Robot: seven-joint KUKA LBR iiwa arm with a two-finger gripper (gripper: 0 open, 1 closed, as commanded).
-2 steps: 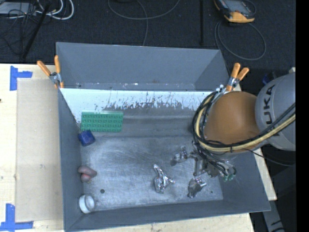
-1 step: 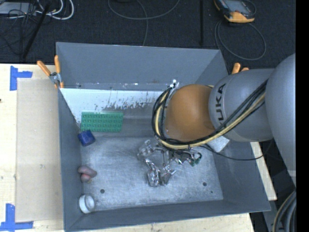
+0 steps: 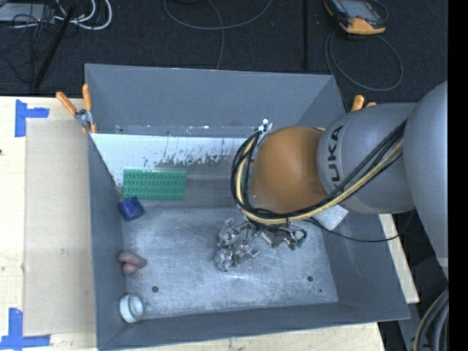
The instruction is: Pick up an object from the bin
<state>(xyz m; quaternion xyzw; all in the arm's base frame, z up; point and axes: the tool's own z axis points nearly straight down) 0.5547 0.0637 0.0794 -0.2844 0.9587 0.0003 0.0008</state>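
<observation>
Taking the bin (image 3: pixel 205 108) as a clock dial with 6 o'clock at the near rim, a small round white cap (image 3: pixel 131 308) sits in the near corner at 7 o'clock, close to the left wall. Just beyond it, at 8 o'clock, a pink lump (image 3: pixel 131 262) lies on the grey floor, apart from the cap.

The tool (image 3: pixel 235 248) hangs low at about the dial's centre, over scuffed bare floor. Its metal parts are too tangled to read, so I cannot tell how far open it is or whether it has hold of anything. Four loose things lie well apart from it, on its 9 o'clock side.

Further back, at 10 o'clock, a small blue block (image 3: pixel 131 209) rests near the left wall. Just behind it a green studded plate (image 3: pixel 154 184) leans where the floor meets the far wall.

Above the tool sits the orange cover (image 3: pixel 285 168), ringed by black and yellow cables (image 3: pixel 243 178). The grey arm (image 3: pixel 395 159) runs off from it toward 3 o'clock.
</observation>
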